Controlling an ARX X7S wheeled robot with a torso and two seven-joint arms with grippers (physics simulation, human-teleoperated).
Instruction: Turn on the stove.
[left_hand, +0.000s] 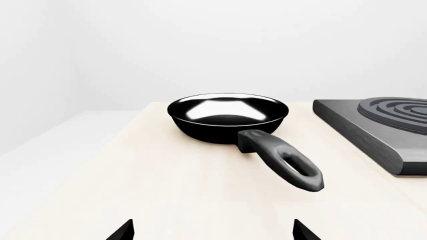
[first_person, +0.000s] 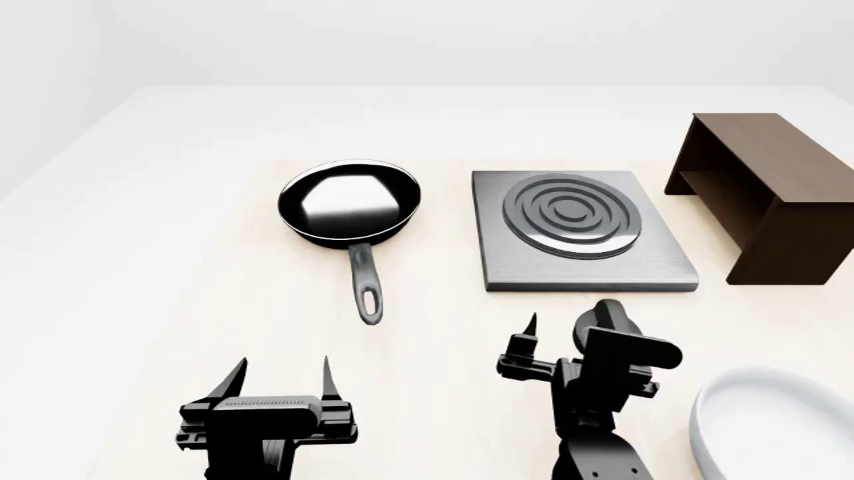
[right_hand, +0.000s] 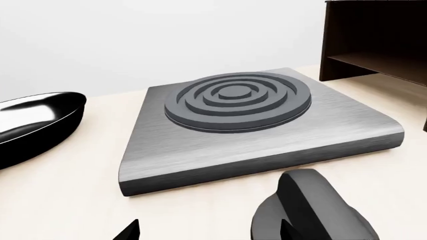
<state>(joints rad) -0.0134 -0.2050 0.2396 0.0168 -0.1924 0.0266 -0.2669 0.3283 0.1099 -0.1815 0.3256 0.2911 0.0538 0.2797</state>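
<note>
The stove is a flat grey square hotplate with a ringed round burner on the pale table, right of centre. It also shows in the right wrist view and at the edge of the left wrist view. Its small black knob lies on the table just in front of the plate. My right gripper is open and low beside the knob. The knob stands at one fingertip, mostly outside the gap. In the head view my right gripper sits just in front of the plate. My left gripper is open and empty.
A black frying pan lies left of the stove, its handle pointing toward my left gripper. A dark brown wooden box stands right of the stove. A white bowl is at the near right.
</note>
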